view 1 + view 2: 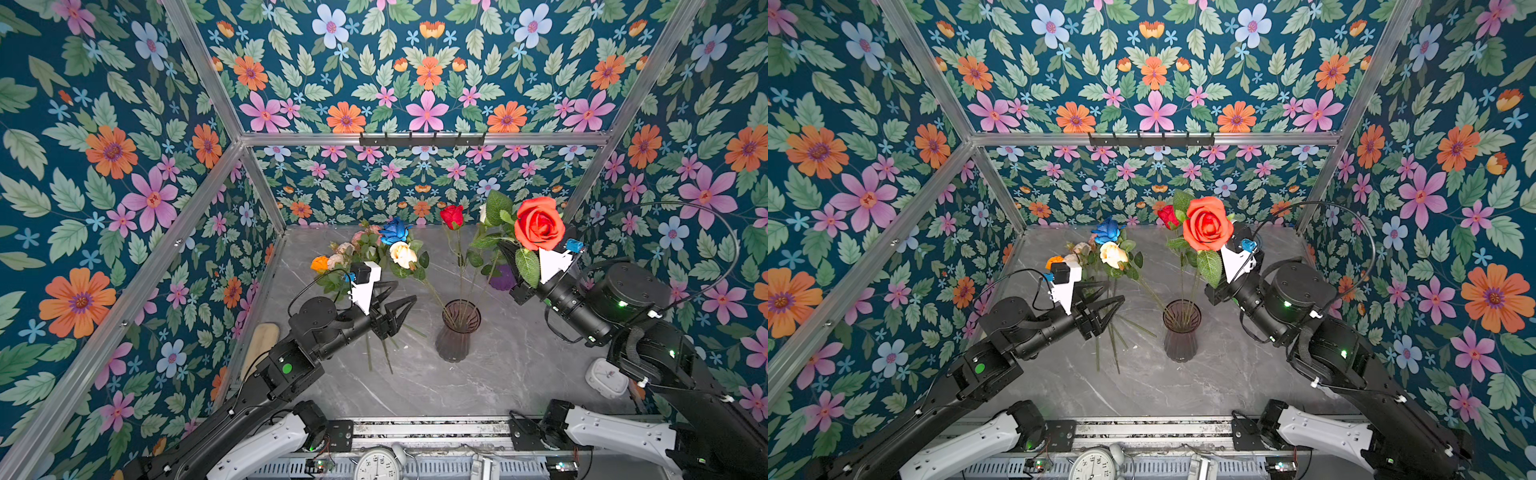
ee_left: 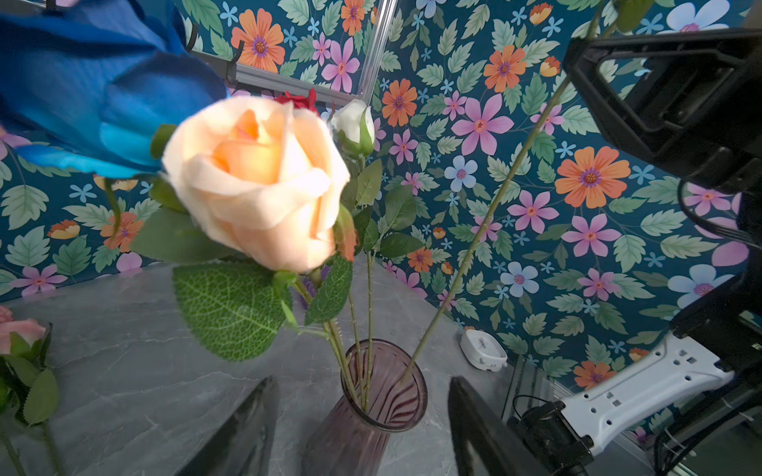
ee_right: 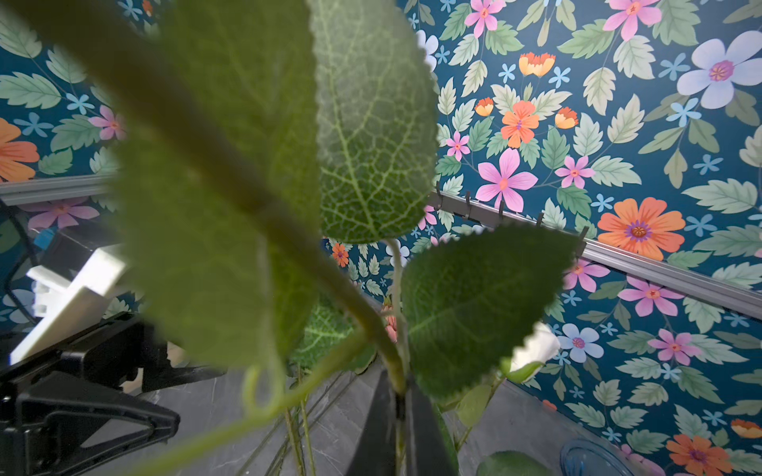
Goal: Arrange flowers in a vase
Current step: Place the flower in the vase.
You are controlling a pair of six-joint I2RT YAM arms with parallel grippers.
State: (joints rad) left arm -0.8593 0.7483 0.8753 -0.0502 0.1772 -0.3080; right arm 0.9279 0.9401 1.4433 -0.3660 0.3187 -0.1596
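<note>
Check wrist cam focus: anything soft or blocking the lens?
Left wrist: peach rose and blue rose close up and soft, vase and wallpaper sharper. Right wrist: stem and leaves of the orange-red rose fill most of the frame, nearest ones blurred; wallpaper sharp.

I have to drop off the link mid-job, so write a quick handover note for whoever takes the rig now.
Left gripper: open, empty, hovering beside the vase.
Right gripper: fingers shut on the stem of the orange-red rose, bloom raised; its lower end seems to reach the vase mouth.
Done: peach rose, red rose and white bud stand in the vase.
To do: seat and release the held rose, then load the loose flowers lying beyond the left gripper.
</note>
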